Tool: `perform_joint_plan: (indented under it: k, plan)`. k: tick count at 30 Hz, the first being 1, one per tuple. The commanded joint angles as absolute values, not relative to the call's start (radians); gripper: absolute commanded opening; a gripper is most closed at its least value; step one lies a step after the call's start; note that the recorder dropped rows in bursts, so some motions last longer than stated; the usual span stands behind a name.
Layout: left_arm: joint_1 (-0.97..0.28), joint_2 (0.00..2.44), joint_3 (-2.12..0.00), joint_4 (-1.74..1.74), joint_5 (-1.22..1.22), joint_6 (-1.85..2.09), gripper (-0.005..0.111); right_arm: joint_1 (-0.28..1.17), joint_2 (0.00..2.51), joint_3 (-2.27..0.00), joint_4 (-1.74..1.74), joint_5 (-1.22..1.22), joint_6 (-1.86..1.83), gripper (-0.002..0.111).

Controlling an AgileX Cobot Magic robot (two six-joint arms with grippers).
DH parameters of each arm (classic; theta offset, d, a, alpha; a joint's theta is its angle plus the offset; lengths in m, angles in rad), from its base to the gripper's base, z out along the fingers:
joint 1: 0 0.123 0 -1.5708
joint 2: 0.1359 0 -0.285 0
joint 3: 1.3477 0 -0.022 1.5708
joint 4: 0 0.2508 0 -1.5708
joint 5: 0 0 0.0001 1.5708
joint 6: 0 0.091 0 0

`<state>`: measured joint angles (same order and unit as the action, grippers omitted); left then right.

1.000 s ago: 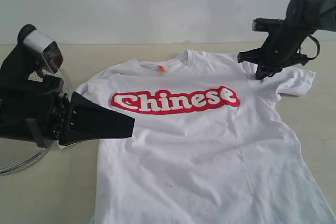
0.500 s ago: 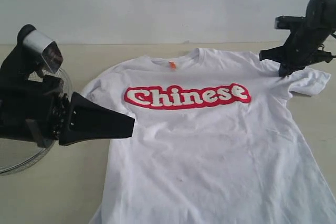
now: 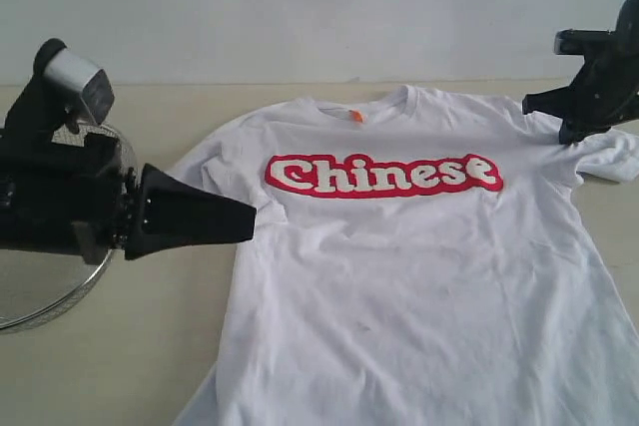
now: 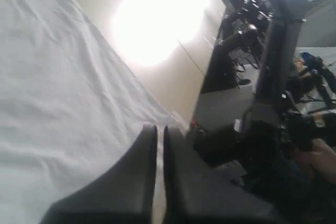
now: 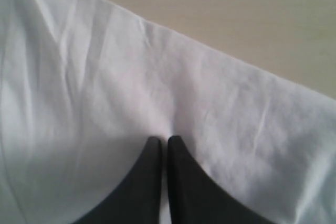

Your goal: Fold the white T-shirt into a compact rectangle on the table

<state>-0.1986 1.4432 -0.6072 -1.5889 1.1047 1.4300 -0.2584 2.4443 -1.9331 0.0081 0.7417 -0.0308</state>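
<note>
The white T-shirt (image 3: 399, 276) lies print-up and spread on the bench (image 3: 120, 366). The red "Chinese" lettering (image 3: 384, 175) is readable and the orange neck tag (image 3: 357, 116) shows at the collar. The hem runs out of the exterior view, so I cannot say how it lies.

My right tool (image 5: 164, 139) is narrow, its jaws pressed together on a small pinch of cloth at the shoulder by the right sleeve, with creases fanning from the tips. My left tool (image 3: 250, 218) is also closed to a slit, its tip in the air, clear of the shirt. No cloth is caught in it.

The main risk, as I judge it, is a one-sided pull. With only the right pinch sure, any drag could skew the whole shirt, and the sleeve beyond that tool is already rumpled. So small a bite could also slip free mid-fold. The wire-mesh basket (image 3: 40, 291) sits just under my left arm, and a careless swing could knock it.

My left arm is held well above the table and nearly level, pointing across at the shirt. My right arm comes down from above at the far right, tool aimed downward.
</note>
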Motion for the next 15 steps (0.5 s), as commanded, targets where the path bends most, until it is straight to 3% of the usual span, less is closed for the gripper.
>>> perform_joint_plan:
  k: [1, 6, 15]
  plan:
    - [-0.196, 1.437, -0.644, -1.607, 0.895, 1.435, 0.005, -0.280, 2.503, -1.908, -0.008, 0.809, -0.063, 0.000]
    - [-0.196, 1.439, -0.716, -1.599, 0.677, 1.402, 0.005, -0.280, 2.473, -1.908, 0.095, 0.796, -0.089, 0.000]
    - [-0.196, 1.641, -0.969, -1.228, 0.597, 1.107, 0.005, -0.270, 2.349, -1.906, 0.433, 0.823, -0.241, 0.000]
